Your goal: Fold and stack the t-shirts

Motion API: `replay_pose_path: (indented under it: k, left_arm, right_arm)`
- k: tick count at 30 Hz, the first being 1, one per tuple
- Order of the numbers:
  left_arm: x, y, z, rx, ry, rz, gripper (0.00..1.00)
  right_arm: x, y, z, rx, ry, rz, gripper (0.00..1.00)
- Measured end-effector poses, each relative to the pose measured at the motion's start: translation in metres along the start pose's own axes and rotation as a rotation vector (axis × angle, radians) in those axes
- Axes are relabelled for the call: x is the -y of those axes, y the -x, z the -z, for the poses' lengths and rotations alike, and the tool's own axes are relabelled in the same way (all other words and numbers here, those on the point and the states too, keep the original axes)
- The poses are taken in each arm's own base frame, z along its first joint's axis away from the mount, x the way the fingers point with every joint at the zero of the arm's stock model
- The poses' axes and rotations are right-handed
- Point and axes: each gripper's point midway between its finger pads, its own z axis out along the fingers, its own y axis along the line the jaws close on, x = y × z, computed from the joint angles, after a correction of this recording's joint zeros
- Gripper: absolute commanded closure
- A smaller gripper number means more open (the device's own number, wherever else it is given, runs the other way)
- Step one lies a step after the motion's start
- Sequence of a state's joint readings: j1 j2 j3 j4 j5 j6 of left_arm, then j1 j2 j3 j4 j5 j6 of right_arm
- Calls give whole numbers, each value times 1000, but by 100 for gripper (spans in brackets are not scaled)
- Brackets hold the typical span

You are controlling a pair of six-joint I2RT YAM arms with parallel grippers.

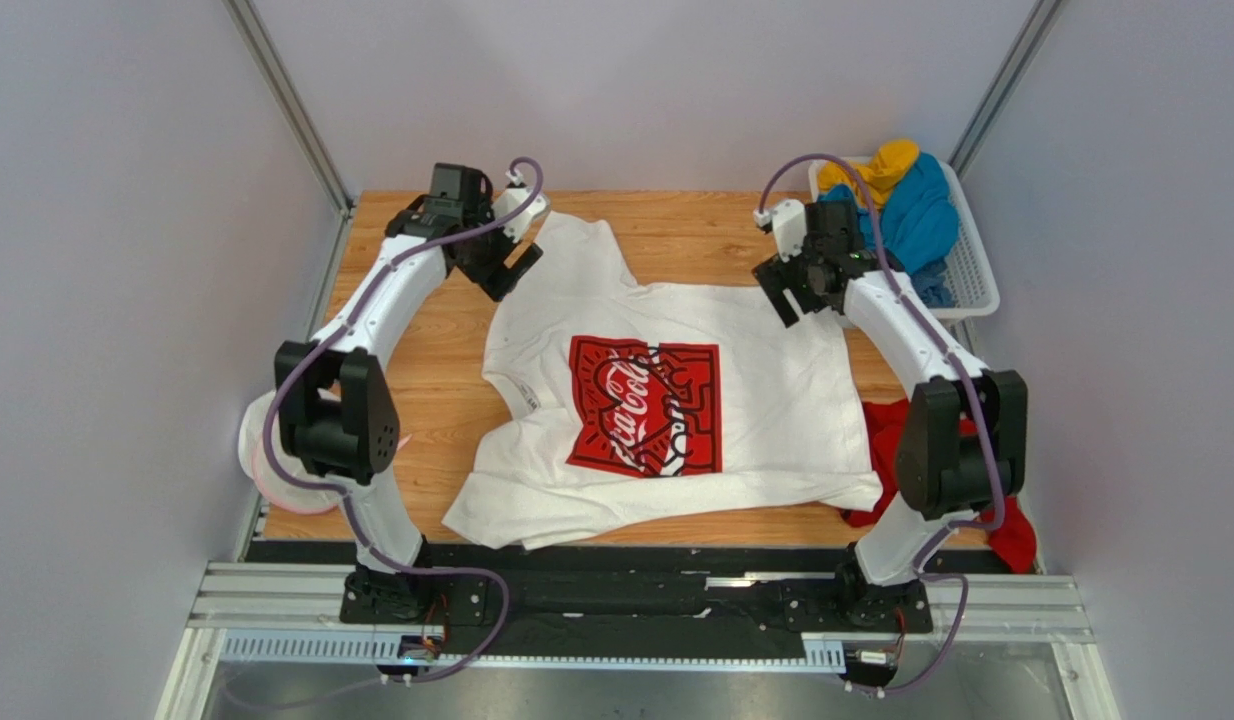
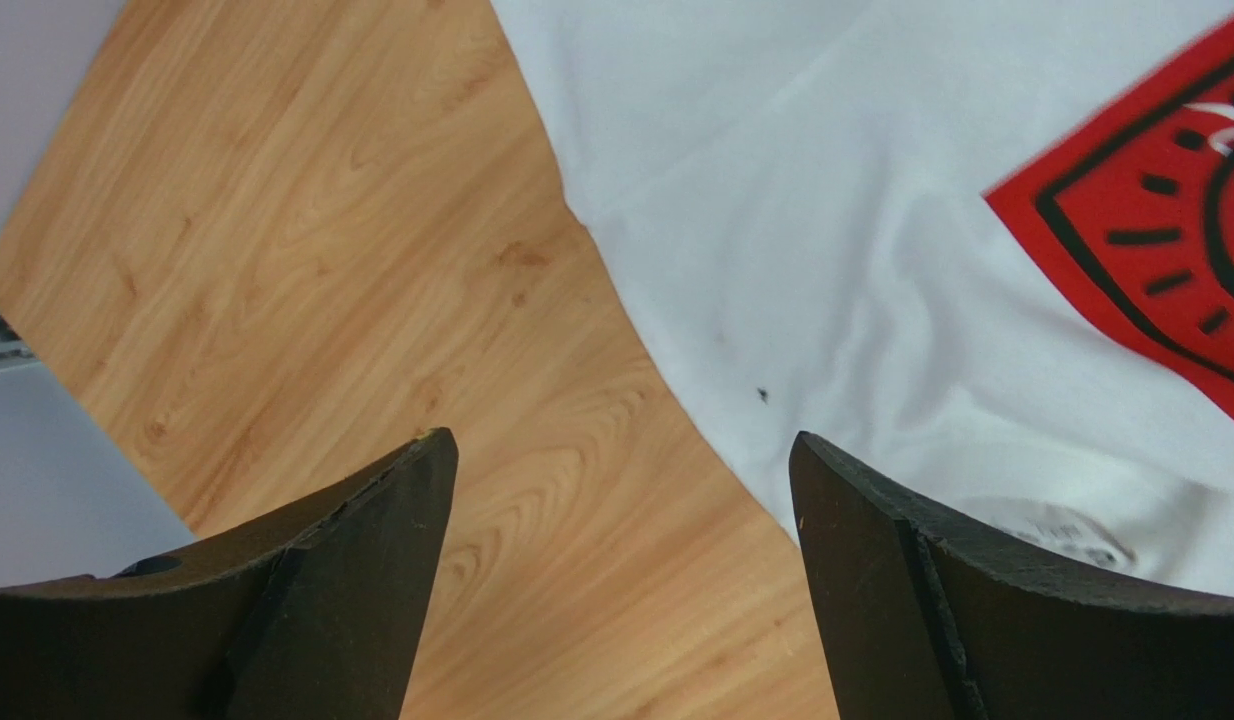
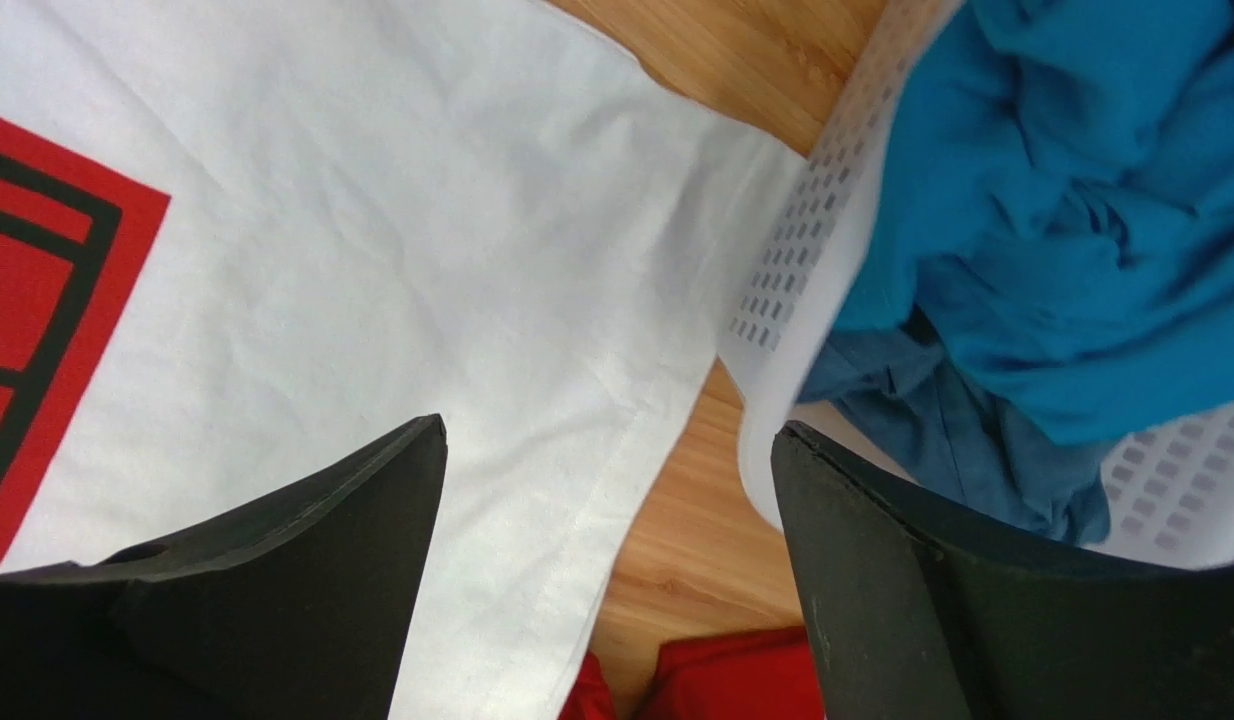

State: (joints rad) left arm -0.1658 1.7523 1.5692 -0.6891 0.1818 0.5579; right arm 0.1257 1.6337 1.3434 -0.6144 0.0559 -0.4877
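A large white t-shirt [image 1: 661, 398] with a red chest print lies spread on the wooden table [image 1: 428, 375]. My left gripper [image 1: 506, 270] hangs open over its far left sleeve; in the left wrist view the gripper [image 2: 623, 465] has only wood and the shirt's edge [image 2: 819, 225] below it. My right gripper [image 1: 777, 296] stands open at the shirt's far right corner, and in the right wrist view it [image 3: 608, 443] is above the white hem [image 3: 428, 255] with nothing held. A red t-shirt [image 1: 939, 480] lies crumpled at the near right. Blue [image 1: 916, 218] and yellow [image 1: 879, 165] t-shirts sit in the basket.
A white lattice basket [image 1: 972, 270] stands at the far right corner, its wall [image 3: 796, 255] close beside my right gripper. Grey walls enclose the table on three sides. A pinkish-white object [image 1: 270, 465] sits at the table's left edge beside the left arm.
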Motion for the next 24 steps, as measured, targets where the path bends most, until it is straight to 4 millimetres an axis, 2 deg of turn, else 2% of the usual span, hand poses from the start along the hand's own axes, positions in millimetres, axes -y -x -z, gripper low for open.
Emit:
replay_pose_path:
  k: [2,5,11,17,24]
  left_arm:
    - [-10,12,-24,-15,36,-13,10]
    - [-28,22,-57,-40,93,-23,11]
    - [-45,18,-109,-120,168,-66,11]
    - [-25,4,-144,-203,155,-166,11]
    - [-9,5,-164,-227,149,-257,11]
  right_arm:
    - [-8,11,-17,-7,9,21,16]
    - [-11,15,-37,-29,10,27,17]
    - [-8,18,-53,-46,-4,22,18]
    - [-7,19,-53,-42,-6,23,18]
    - [-8,19,-53,-41,-4,23,19]
